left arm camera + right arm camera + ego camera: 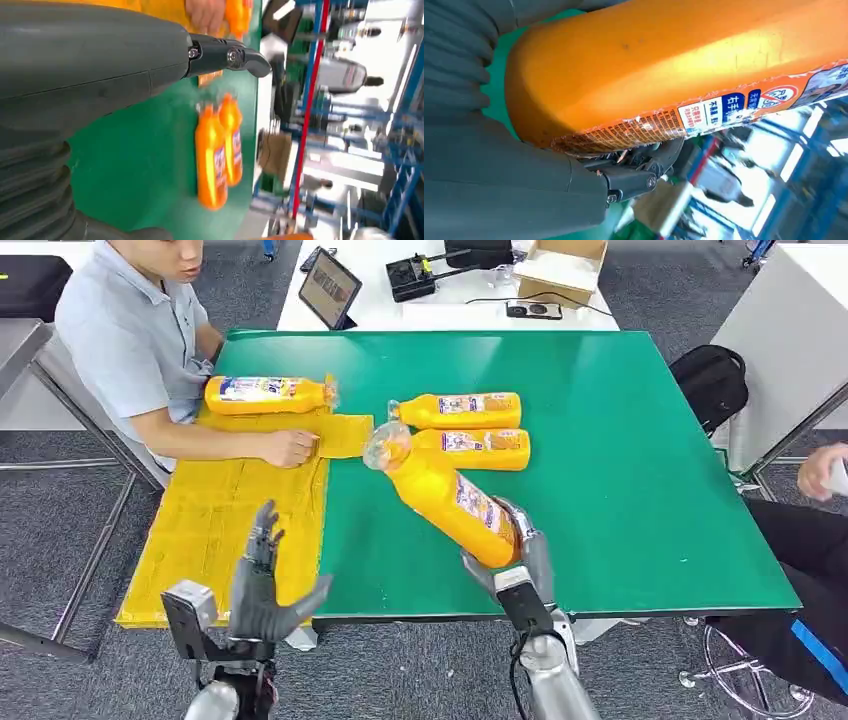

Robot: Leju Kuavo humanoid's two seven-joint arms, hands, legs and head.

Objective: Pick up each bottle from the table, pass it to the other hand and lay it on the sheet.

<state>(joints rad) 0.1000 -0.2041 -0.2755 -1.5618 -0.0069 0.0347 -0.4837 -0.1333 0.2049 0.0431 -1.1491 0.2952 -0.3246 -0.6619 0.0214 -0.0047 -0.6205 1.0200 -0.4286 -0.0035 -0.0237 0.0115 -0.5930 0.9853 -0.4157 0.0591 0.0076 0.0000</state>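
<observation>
My right hand [520,550] grips the base of an orange bottle [445,495], lifted above the green table [640,470] and tilted with its cap toward the far left. Up close, the bottle [684,70] lies across the palm of the right hand [524,165]. My left hand [265,585] is open, fingers spread, over the near right edge of the yellow sheet [230,530]. Two more orange bottles [465,410] [475,448] lie side by side mid-table, also seen as a pair [217,150] past the left hand [100,65]. Another bottle [265,393] lies on the sheet's far end.
A person in a grey shirt [130,340] sits at the left with a hand [288,447] resting on the sheet. A white table behind holds a tablet [328,288], devices and a cardboard box [560,265]. A black bag [710,380] and another person [815,540] are at right.
</observation>
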